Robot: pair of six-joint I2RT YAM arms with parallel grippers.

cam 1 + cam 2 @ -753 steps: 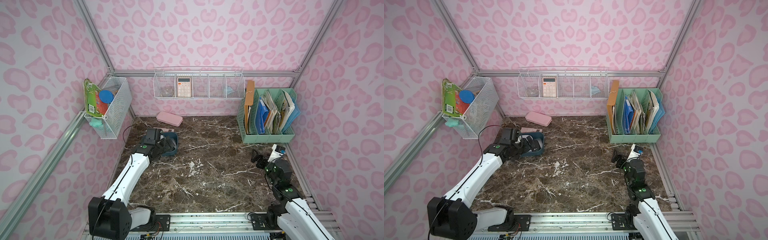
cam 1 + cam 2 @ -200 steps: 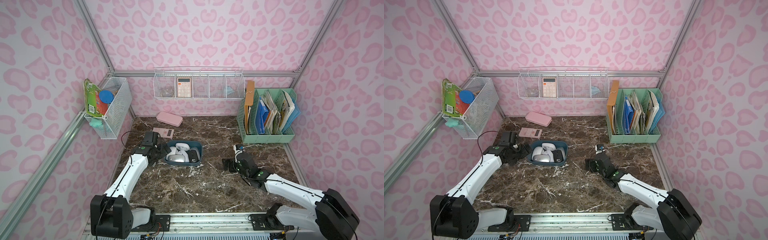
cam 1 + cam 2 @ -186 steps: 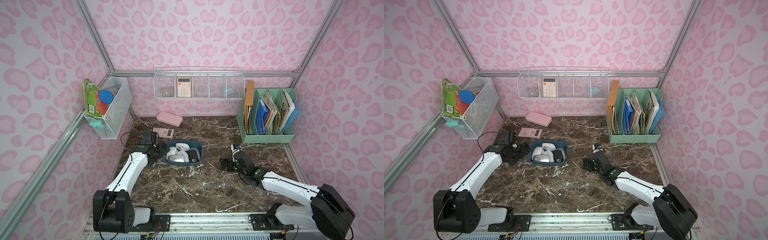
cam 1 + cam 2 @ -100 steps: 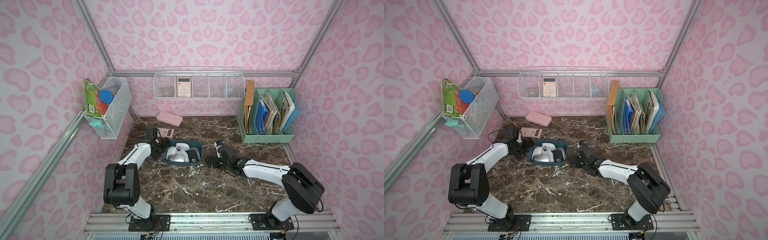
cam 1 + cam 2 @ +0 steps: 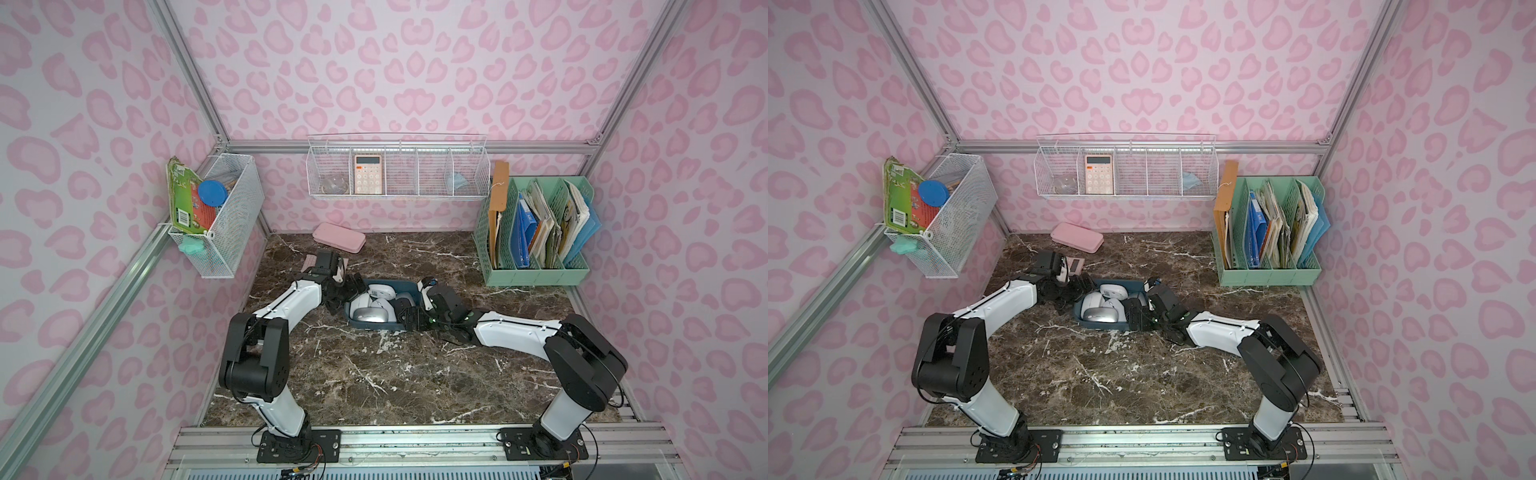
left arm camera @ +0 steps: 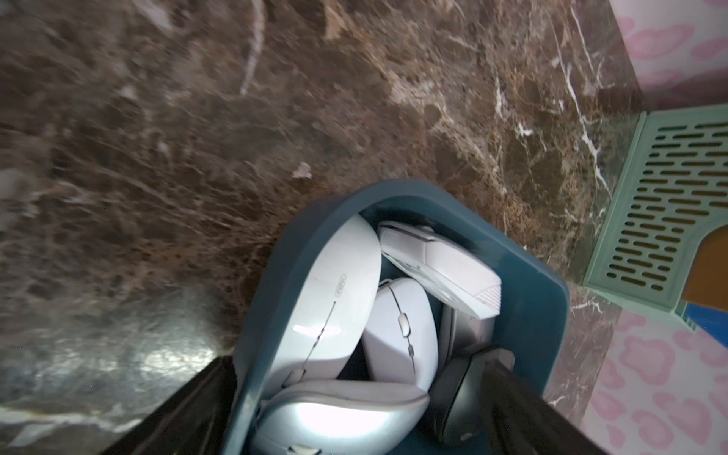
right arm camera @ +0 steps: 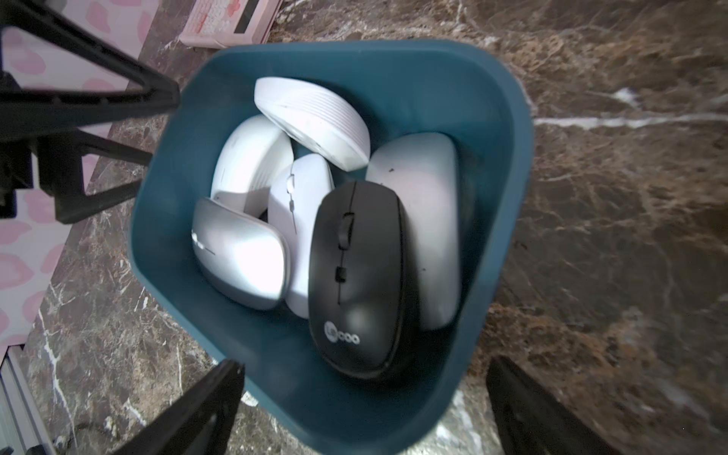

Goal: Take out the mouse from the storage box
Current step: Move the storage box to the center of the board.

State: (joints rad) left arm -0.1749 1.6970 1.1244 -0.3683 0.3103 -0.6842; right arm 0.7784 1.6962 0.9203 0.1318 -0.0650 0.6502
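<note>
Item, storage box [image 5: 376, 326] [image 5: 1100, 326]: sitting flat on the marble table [image 5: 374, 374], left of centre and toward the back, lying between the two arms and holding a heap of six mice. Item, black mouse [image 7: 356, 275]: lying on top at the box's right end, wheel pointing into the box, its rounded rear sitting directly beneath the right gripper [image 7: 364, 362] [image 5: 409, 318]. Item, silver mouse [image 5: 370, 316] [image 7: 240, 256]: lying along the near wall, just beside the black one. Item, white mice [image 7: 299, 220]: four, crowding the rest of the box, one tilting across the far corner. Item, right gripper: hanging just over the box's right end with jaws spread wide, holding nothing, one finger showing to each side of that end. Item, left gripper [image 5: 347, 297] [image 6: 362, 358]: standing at the box's left end with jaws likewise spread wide and holding nothing; of its fingers [image 7: 118, 106], one is standing outside the wall and the other is meeting the rim, though whether either is touching the plastic cannot be told. Item, pink case [image 5: 338, 243]: lying by the back wall, apart from the box. Item, pink calculator [image 7: 232, 19]: lying on the table behind the box, partly hidden by the left arm in both top views. Item, green file rack [image 5: 536, 274]: standing in the back right corner, well apart from the box
</note>
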